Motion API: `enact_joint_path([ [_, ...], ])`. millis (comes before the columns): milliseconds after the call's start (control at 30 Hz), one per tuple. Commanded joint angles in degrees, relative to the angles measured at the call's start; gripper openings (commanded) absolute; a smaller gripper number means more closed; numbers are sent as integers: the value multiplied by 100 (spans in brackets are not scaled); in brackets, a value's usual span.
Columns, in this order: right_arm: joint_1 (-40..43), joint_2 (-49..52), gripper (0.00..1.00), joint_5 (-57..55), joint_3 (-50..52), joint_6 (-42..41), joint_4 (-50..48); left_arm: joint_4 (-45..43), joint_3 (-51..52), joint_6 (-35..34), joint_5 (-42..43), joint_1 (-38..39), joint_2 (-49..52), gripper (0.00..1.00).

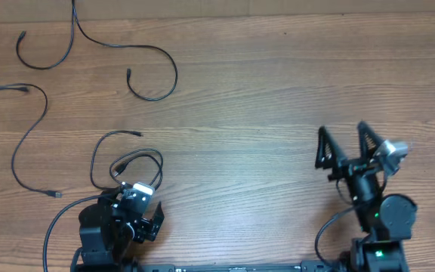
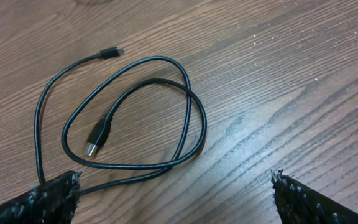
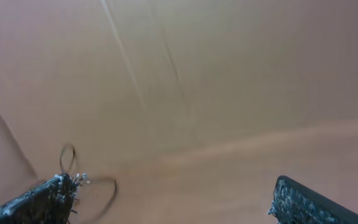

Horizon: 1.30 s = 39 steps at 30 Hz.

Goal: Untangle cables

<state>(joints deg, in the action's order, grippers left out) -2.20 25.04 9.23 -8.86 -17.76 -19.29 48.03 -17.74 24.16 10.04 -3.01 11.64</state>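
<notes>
Several thin black cables lie apart on the wooden table. One cable (image 1: 153,64) curls at the top left. Another cable (image 1: 23,143) snakes along the left edge. A third cable (image 1: 131,162) is looped in front of my left gripper (image 1: 148,219), and the left wrist view shows its loop (image 2: 188,118) and USB plug (image 2: 98,135) just beyond the open, empty fingers (image 2: 176,186). My right gripper (image 1: 346,143) is open and empty at the right, far from the cables. Its wrist view (image 3: 173,193) is blurred, with faint cable loops (image 3: 95,193) far off.
The wooden table (image 1: 263,98) stretches between the arms. A short loop of cable (image 1: 44,49) lies at the top left corner. Thick robot wiring (image 1: 327,227) hangs by the right arm base.
</notes>
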Motion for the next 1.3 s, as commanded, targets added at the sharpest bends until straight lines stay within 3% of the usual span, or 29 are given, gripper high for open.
enact_joint_path([
  [0, 59, -562, 100, -42, 455, 26, 153, -7, 4, 68, -13, 20, -42, 100],
  [333, 358, -1578, 100, -496, 490, 26, 1810, -7, 4, 68, -13, 20, -42, 100],
  [633, 356, -1840, 100, -946, 492, 26, 2732, -7, 4, 66, -13, 20, -42, 100],
  [1267, 356, -2500, 100, -1025, 839, 24, 2393, -4, 4, 68, -13, 20, -42, 99],
])
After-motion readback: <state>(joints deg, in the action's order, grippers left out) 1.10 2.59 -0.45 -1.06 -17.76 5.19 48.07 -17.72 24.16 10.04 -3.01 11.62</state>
